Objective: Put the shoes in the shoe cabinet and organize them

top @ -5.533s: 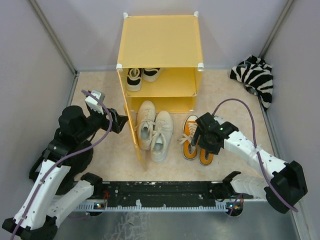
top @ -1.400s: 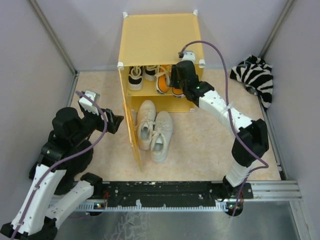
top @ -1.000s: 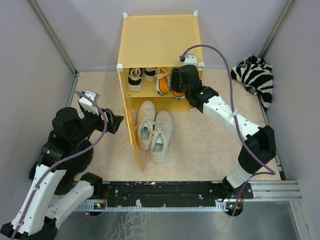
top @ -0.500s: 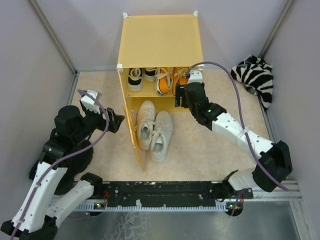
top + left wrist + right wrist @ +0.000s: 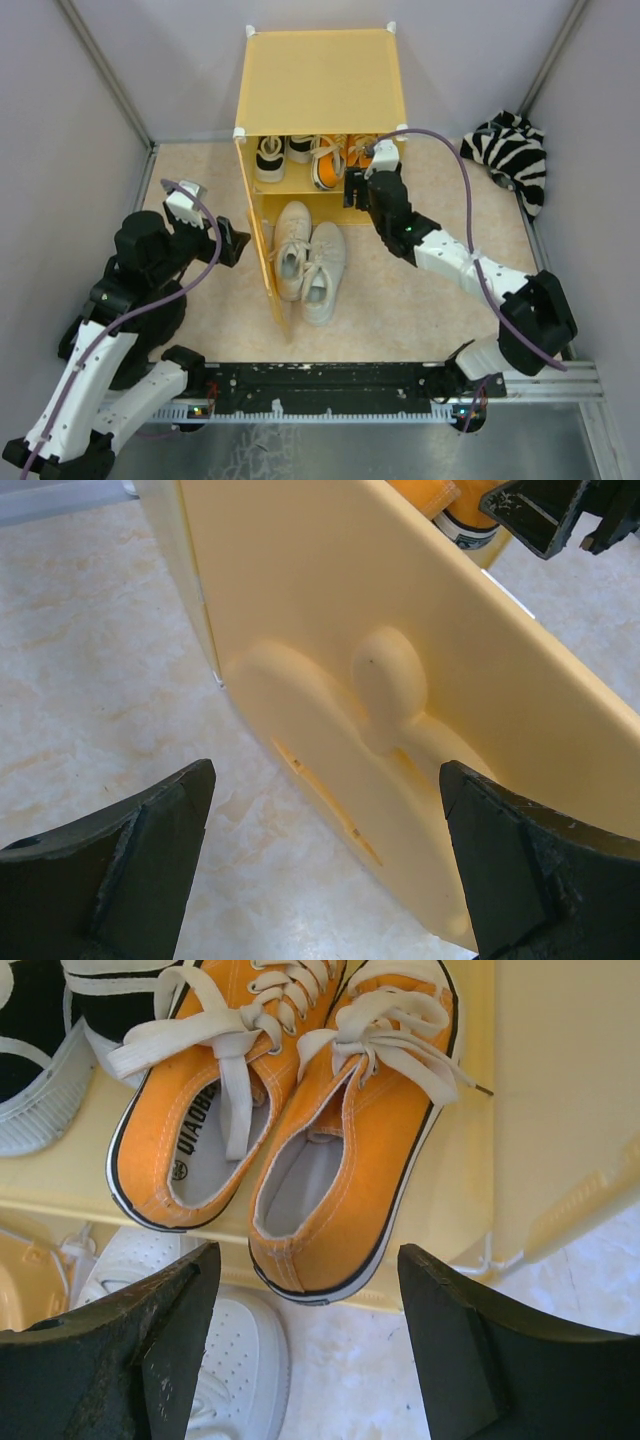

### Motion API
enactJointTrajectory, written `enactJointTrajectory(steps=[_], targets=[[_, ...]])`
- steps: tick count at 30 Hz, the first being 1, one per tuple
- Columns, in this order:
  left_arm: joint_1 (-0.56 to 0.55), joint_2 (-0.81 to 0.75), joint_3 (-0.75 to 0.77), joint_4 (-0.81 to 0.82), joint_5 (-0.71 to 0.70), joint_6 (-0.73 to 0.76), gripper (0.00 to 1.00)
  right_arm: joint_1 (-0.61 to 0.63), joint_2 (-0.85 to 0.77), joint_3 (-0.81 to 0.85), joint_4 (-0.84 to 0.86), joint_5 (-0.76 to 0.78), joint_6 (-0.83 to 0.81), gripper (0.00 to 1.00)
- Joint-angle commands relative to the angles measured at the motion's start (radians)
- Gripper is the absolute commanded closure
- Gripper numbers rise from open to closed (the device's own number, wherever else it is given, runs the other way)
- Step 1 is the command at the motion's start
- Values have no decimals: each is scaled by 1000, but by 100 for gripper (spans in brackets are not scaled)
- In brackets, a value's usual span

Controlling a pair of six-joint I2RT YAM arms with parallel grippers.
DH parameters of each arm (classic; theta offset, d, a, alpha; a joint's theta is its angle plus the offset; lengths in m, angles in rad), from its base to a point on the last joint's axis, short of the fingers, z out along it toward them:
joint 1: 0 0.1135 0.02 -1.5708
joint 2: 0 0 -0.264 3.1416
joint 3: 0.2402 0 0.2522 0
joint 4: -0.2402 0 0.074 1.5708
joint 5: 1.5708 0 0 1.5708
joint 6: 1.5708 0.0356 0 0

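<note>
Right hand [image 5: 305,1260] agape, orange sneakers [image 5: 375,1150] shelved — door [image 5: 400,730] ajar

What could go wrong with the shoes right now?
One of the orange lace-up sneakers pokes its heel past the yellow shelf edge, with the open right hand close in front; a bump might knock it off. The off-white sneakers lie in the doorway, so the yellow plastic door near the open left hand would hit them if swung shut.

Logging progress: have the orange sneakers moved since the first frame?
Yes. The orange sneakers went from the floor up onto the shoe cabinet shelf, right of the black pair.
</note>
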Motion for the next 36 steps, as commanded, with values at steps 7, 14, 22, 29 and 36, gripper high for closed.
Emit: enactJointTrajectory(steps=[7,14,22,29,36], targets=[[-4,-2,-23,34,-10,16,1,2,129,49,118,144,3,42],[-3,1,-37,35,-6,19,1,2,112,6,211,294,-61,89],[-4,-7,-44,36,-9,11,1,-1,124,-54,500,430,-276,95],[-3,-13,-43,32,-11,9,1,-11,235,-41,616,476,-353,95],[-3,-23,-46,18,-27,9,1,-9,260,-50,449,457,-191,73]])
